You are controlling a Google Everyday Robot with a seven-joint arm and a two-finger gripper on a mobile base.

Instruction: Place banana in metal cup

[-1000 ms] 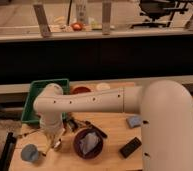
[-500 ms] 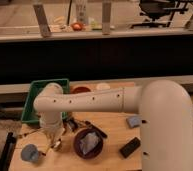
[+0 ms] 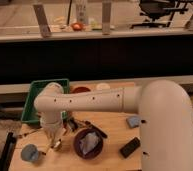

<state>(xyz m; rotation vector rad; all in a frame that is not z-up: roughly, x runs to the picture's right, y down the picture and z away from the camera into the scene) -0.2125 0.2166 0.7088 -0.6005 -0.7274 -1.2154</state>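
Note:
My white arm reaches from the right across the wooden table [image 3: 110,132]. The gripper [image 3: 55,142] points down near the table's front left, well above the surface. A small pale yellow piece [image 3: 58,145] shows at its tip and may be the banana; I cannot tell if it is held. A small dark shiny thing [image 3: 72,123] just right of the wrist may be the metal cup; the arm partly hides it.
A light blue-grey cup [image 3: 29,153] stands left of the gripper. A dark bowl [image 3: 88,143] with a pale cloth is to its right. A green bin [image 3: 34,102], a red bowl [image 3: 80,90], a black block [image 3: 130,147] and a blue-grey thing [image 3: 134,121] are also on the table.

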